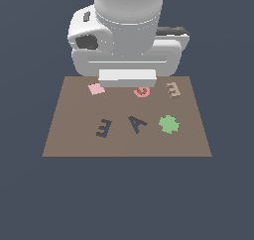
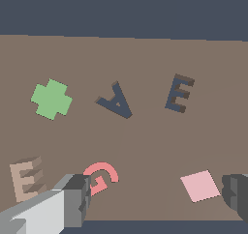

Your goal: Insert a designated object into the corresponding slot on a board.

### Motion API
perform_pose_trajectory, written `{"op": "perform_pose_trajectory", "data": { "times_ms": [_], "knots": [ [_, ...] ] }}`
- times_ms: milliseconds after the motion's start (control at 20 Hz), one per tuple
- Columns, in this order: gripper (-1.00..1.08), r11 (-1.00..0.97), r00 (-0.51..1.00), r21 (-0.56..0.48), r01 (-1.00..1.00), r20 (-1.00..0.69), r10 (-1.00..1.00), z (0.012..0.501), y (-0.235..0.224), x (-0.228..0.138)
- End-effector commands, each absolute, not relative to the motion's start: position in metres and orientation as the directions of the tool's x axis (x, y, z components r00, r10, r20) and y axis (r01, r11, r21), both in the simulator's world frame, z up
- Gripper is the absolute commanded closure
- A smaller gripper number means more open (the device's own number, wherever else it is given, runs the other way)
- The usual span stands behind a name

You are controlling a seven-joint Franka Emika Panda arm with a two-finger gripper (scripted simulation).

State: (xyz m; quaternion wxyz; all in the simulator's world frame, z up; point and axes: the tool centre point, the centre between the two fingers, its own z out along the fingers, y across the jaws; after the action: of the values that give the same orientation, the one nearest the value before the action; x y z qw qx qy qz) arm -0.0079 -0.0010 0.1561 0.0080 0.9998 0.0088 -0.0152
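Exterior view: small tan E-shaped block [image 1: 173, 90] lying loose near the far edge of the large flat brown board [image 1: 74, 140], well apart from the dark navy E-shaped recess [image 1: 103, 128]. Nothing inserted yet; grasp, carry and insertion all remaining. Plain dark-blue surroundings.

Wrist view: jaws [image 2: 160, 197] spread wide, holding nothing, above red G-shaped piece [image 2: 100, 177].

Even, diffuse simulator lighting in both views, with no glare and no cast shadows.

The board [image 1: 74, 135] is a uniformly lit flat brown against a dull blue-grey ground. The arm's white housing [image 1: 126, 30] shows soft shading, brighter on top, suggesting light from above. Shape edges are coarse and stair-stepped at this low resolution. In the wrist view, the gripper fingers [image 2: 72, 199] look hard-edged close to the lens. No lens distortion shows at the frame edges.
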Motion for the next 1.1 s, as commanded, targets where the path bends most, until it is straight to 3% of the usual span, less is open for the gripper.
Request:
{"op": "perform_pose_trajectory", "data": {
  "times_ms": [0,450,1050],
  "knots": [
    [-0.92,-1.0,0.999,0.016,0.018,-0.03,0.017,0.156,-0.001,-0.008],
    [-0.92,-0.999,0.999,0.012,0.043,-0.026,0.043,0.139,0.026,-0.018],
    [-0.92,-0.99,0.99,0.001,0.139,-0.007,0.139,0.075,0.126,-0.059]
  ]
}}
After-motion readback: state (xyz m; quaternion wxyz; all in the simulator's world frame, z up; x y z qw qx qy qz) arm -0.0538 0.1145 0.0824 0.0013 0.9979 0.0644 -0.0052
